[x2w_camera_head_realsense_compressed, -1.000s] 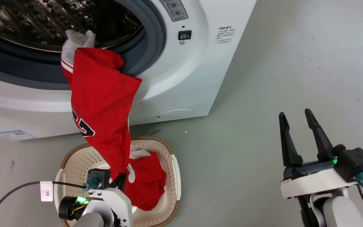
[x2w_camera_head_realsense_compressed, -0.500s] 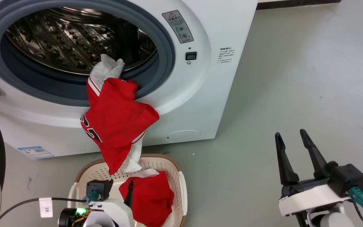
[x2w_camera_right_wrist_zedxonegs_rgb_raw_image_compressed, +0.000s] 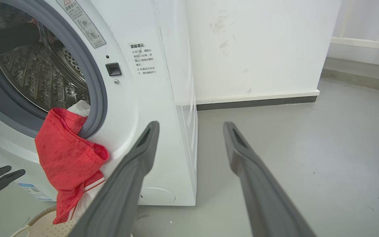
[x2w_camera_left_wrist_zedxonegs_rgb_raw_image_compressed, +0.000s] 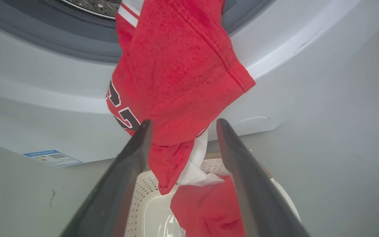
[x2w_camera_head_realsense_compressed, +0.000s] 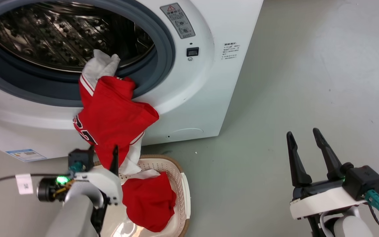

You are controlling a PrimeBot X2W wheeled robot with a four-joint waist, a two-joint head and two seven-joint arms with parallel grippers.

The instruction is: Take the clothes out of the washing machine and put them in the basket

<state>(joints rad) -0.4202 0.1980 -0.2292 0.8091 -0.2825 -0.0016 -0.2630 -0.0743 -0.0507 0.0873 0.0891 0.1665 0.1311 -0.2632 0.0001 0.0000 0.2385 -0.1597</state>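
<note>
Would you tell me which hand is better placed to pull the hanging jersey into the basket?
Left. The left hand is open right at the jersey's lower edge, above the basket; the right hand hangs far aside.

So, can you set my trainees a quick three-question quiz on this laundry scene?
1. True or false: the red jersey hangs out of the washing machine opening, its lower end above the basket.
2. The left gripper is: A) shut on the jersey; B) open, holding nothing; C) shut on the basket's rim.
3. What lies inside the basket?
Key: 1 true. 2 B. 3 A crumpled red garment with some white fabric at its top.
</note>
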